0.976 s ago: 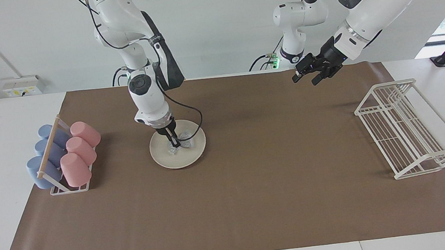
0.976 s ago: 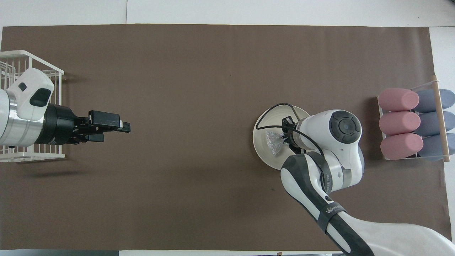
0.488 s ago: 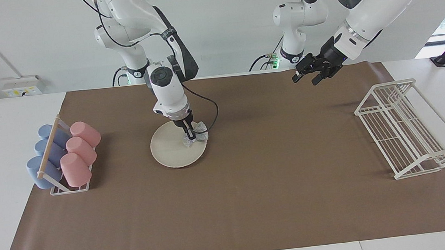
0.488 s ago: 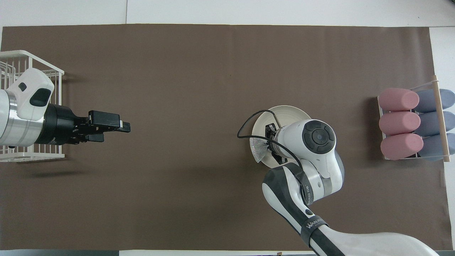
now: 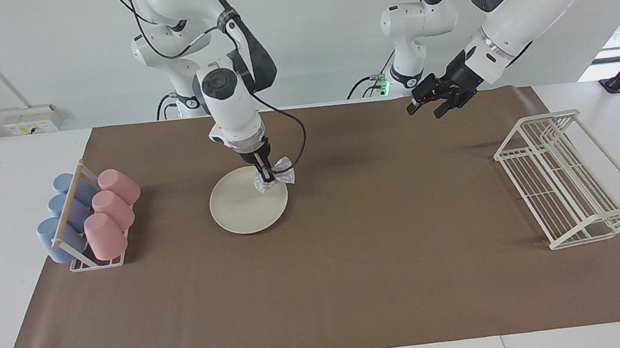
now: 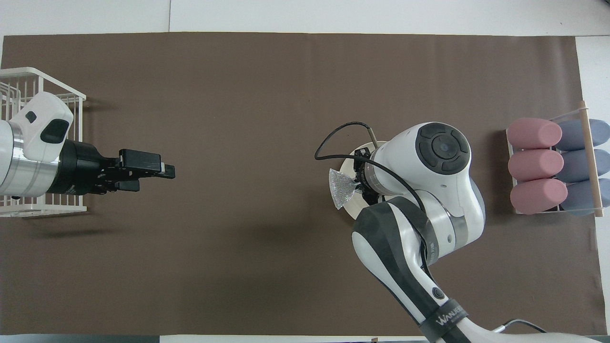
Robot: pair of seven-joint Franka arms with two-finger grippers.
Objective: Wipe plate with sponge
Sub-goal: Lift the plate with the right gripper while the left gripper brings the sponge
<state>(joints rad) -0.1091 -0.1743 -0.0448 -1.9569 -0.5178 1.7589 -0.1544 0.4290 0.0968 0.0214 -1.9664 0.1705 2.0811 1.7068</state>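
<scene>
Two arms share the worktop (image 5: pixel 354 283), and going from the right arm's end toward the left's, the first thing is a rack of pink and blue cups (image 5: pixel 89 218), untouched. Next lies the plate (image 5: pixel 242 212), flat on the brown mat, with the right pincer (image 5: pixel 268 176) over its rim on the side toward the left arm, fingers clamped together on the sponge (image 5: pixel 282 176). A second ago that sponge was pressed down on the middle of the plate; it has since swept across to the edge and come up, and now seems to hang clear of the surface, though contact is hard to rule out from here. That reads as a wiping stroke just finished, with another pass or a set-down likely next. Further along, the left pincer (image 5: pixel 433 103) waits in the air with its fingers apart, unchanged, near the white wire rack (image 5: pixel 566 178).
</scene>
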